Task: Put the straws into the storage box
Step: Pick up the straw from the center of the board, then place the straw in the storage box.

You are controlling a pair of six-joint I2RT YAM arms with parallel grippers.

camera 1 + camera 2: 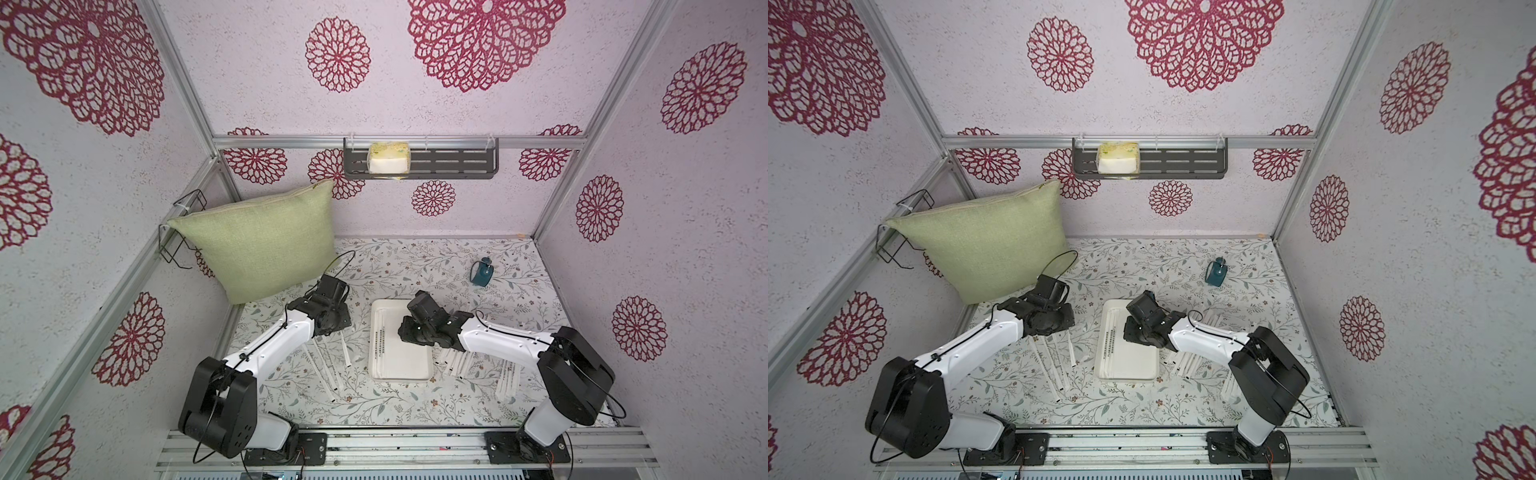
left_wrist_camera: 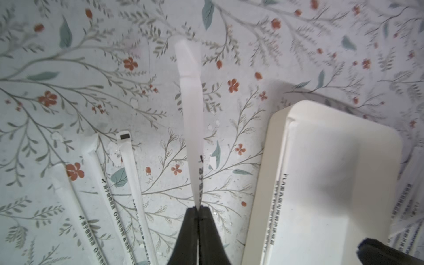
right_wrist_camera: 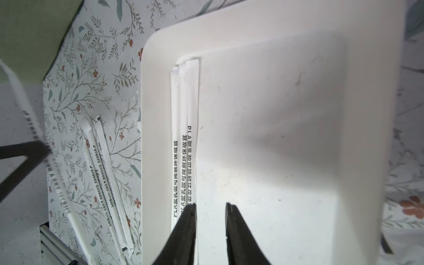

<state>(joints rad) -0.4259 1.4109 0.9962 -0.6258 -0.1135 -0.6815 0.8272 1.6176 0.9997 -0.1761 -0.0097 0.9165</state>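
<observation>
My left gripper [image 2: 198,207] is shut on one straw [image 2: 191,114], a white paper-wrapped one that juts out from the fingertips above the floral table. It hangs just left of the storage box [image 1: 409,357], a shallow white tray in the table's middle. Three straws [image 3: 184,137] lie side by side along the tray's left wall. My right gripper [image 3: 211,205] hovers low over the tray floor beside them, open with nothing between its fingers. More straws [image 1: 328,365] lie loose on the table left of the tray, and others [image 1: 457,361] lie to its right under the right arm.
A green cushion [image 1: 262,241] leans in the back left corner. A small teal object [image 1: 482,272] stands at the back right of the table. A dark slotted shelf [image 1: 457,164] on the back wall holds a yellow sponge [image 1: 388,160]. A black wire rack [image 1: 183,232] hangs on the left wall.
</observation>
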